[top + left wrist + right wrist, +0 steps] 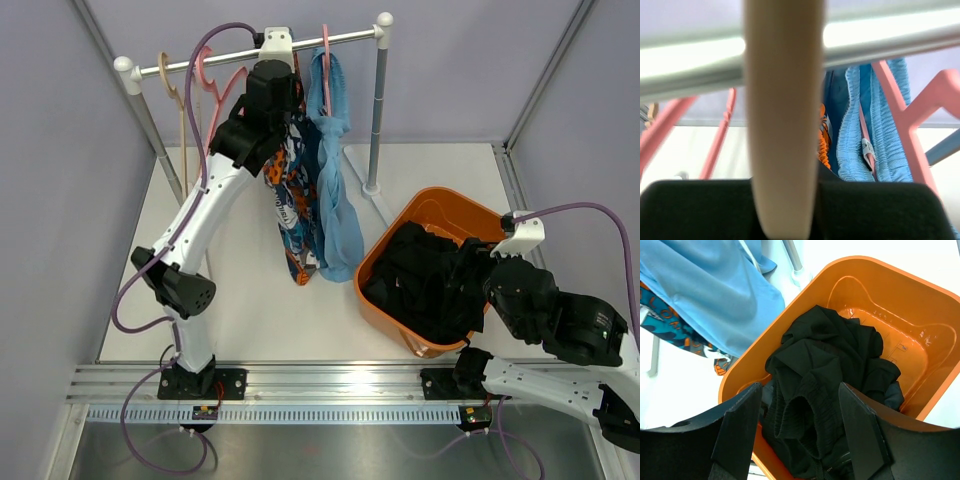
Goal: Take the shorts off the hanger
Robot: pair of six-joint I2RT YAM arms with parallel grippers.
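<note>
The patterned shorts [295, 210] and the light blue shorts [335, 200] hang side by side from the rack rod [340, 38]. The light blue pair is on a pink hanger [910, 115]. My left gripper [280, 70] is up at the rod, its jaws closed on the hook of a beige hanger [785, 125] above the patterned shorts [824, 140]. The black shorts [825, 365] lie bunched in the orange basket [880, 265], with some darker navy fabric under them. My right gripper [800, 390] is open and empty just above the black shorts.
An empty pink hanger [215, 85] and an empty beige hanger [172, 85] hang at the rod's left end. The rack's upright posts [378, 110] stand at the back. The basket [440, 192] sits on the table at the right, near the rack's foot.
</note>
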